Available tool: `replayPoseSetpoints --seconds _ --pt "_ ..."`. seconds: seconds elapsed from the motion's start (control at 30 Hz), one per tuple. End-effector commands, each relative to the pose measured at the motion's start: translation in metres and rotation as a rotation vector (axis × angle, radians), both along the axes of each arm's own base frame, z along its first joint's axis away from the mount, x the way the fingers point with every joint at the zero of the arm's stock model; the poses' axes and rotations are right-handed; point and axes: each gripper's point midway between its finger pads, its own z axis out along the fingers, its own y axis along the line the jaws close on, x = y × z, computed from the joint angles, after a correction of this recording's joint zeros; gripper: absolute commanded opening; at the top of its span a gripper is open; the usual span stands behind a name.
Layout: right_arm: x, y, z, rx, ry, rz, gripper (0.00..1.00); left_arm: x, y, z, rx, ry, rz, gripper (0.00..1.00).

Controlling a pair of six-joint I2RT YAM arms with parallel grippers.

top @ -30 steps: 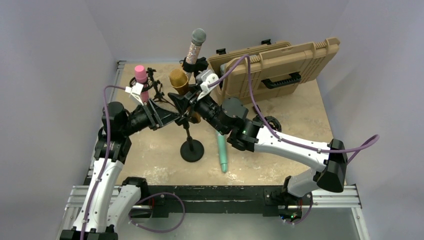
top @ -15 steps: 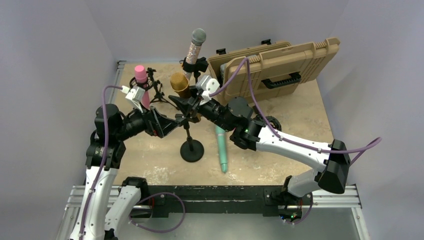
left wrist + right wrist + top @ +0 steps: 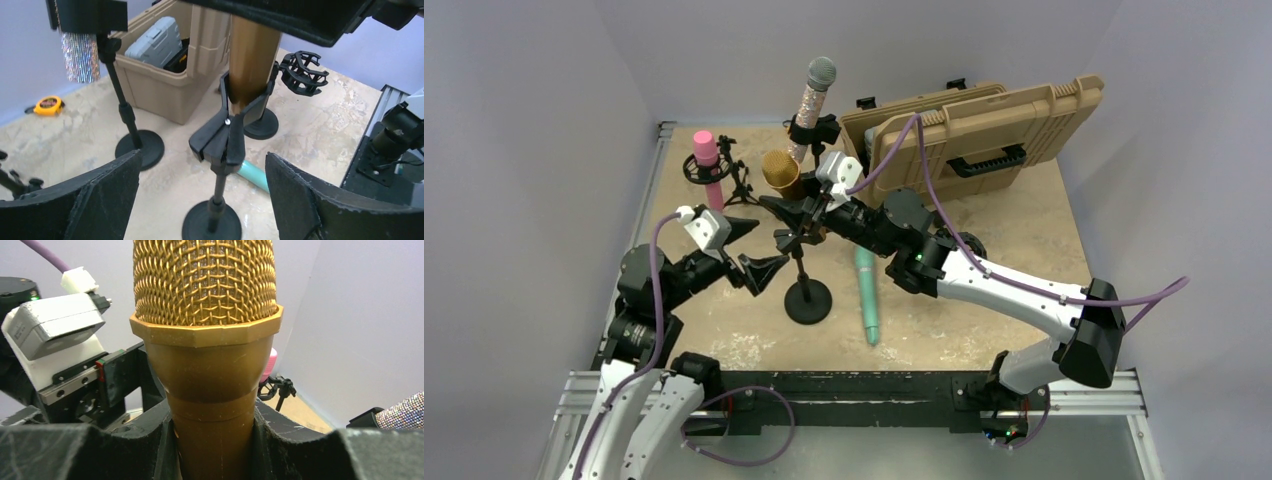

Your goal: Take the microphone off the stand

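The top external camera hangs high at the near edge and looks down and forward over the whole table [image 3: 1024, 230] to the back wall. The left wrist camera sits low and near, facing across the table at the stand [image 3: 220, 145], with the tan case [image 3: 165, 95] behind. The right wrist camera sits tight against the gold microphone [image 3: 205, 365], apparently facing the back-left corner. All three views share that microphone; the overhead and left wrist views share the stand.

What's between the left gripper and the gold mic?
Only the stand's clip, which is empty; the left gripper stands open and apart from it, per left wrist view.
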Motion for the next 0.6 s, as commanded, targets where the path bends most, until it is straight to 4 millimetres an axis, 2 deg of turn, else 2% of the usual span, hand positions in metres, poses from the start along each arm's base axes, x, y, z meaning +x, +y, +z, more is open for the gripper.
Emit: replayPoseSetpoints --seconds 0.0,0.13,0.23,0.57 --pt "-0.010 -0.011 0.032 0.070 -0.081 0.025 0.28 0.011 -0.017 0.013 0.063 -0.156 -0.123 0.87" --pt "-0.013 -0.013 0.038 0.078 -0.091 0.036 0.28 0.010 -0.035 0.008 0.094 -0.136 -0.271 0.86" --pt "-0.013 -0.014 0.038 0.080 -0.092 0.039 0.28 0.004 -0.039 0.008 0.099 -0.155 -0.317 0.84" --pt "-0.015 -0.011 0.035 0.071 -0.084 0.057 0.28 0.000 -0.041 0.003 0.104 -0.153 -0.336 0.55"
